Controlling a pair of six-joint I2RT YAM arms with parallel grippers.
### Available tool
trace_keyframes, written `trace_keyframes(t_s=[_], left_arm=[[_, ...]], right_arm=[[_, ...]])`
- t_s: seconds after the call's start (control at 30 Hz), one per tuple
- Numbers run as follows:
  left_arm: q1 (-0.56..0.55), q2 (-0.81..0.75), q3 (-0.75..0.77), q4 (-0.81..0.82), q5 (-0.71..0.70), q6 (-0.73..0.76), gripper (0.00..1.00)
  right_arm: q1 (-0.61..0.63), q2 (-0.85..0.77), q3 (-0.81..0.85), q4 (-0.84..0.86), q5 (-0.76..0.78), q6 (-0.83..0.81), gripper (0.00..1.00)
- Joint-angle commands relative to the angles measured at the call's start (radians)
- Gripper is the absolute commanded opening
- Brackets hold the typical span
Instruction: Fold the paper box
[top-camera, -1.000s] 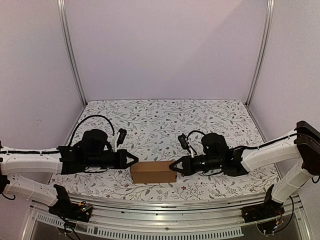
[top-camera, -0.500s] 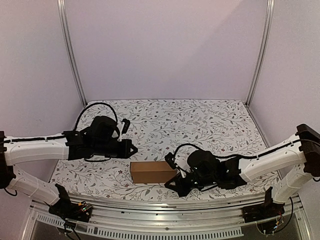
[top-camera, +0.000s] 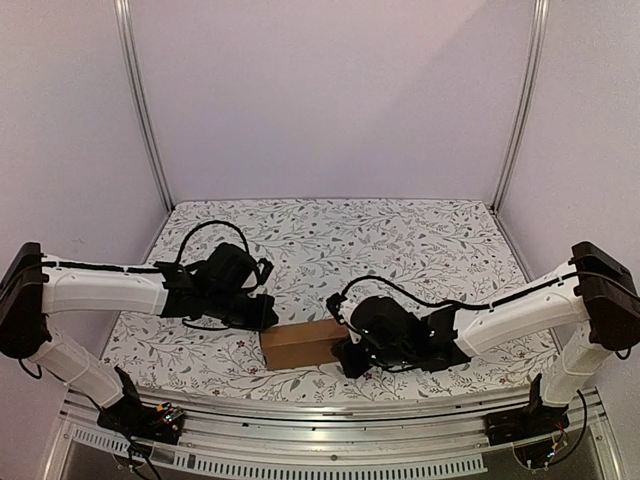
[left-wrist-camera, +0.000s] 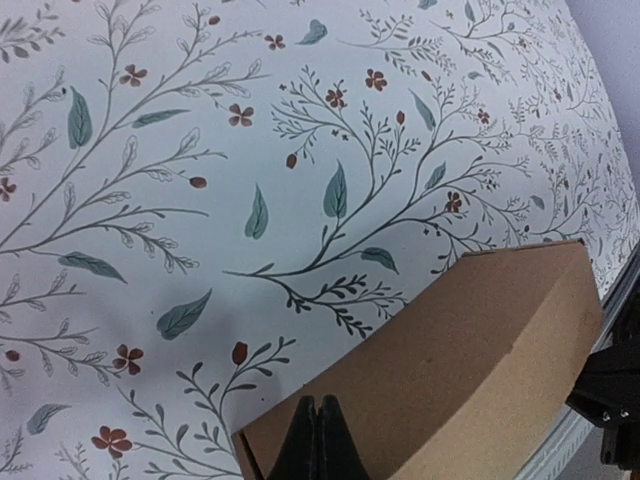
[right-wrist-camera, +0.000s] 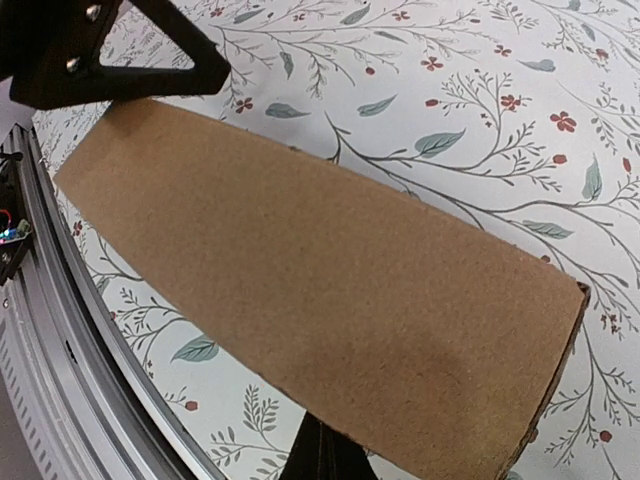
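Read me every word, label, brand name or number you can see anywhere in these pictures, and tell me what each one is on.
No readable text in any view.
paper box: plain brown cardboard, nothing printed on the faces that show.
tablecloth: leaves and flowers only, no words.
left arm and right arm: no marking that can be read.
wiring at the near rail: too small to read, if it bears any text.

No text, label or number is readable, even on the paper box (top-camera: 300, 345).
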Motion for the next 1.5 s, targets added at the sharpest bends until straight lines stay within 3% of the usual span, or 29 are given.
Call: trace_keyframes(t_s=[0.0,0.43,0.77,1.13,1.47], left_arm=[[0.013,0.005,-0.011,-0.004,0.060,-0.003,0.00],[-0.085,0.052,-0.010,0.093,0.147,-0.051,0.00],[-0.092,0.026,-0.011,0.037,0.034,-0.054,0.00],[-0.091,0.036,0.039,0.053,0.036,-0.032,0.00],[-0.102,0.048,0.053,0.117,0.096,-0.038,0.00]], right_arm=[[-0.045,0.038,0.046,-0.020,0.054,-0.005,0.00],[-0.133,0.118,0.183,0.008,-0.012,-0.065,0.00],[-0.143,0.075,0.043,0.041,-0.032,-0.028,0.00],[-0.168,0.183,-0.031,0.338,-0.229,0.161,0.00],[-0.169,0.326,0.000,0.496,-0.239,0.298,0.00]])
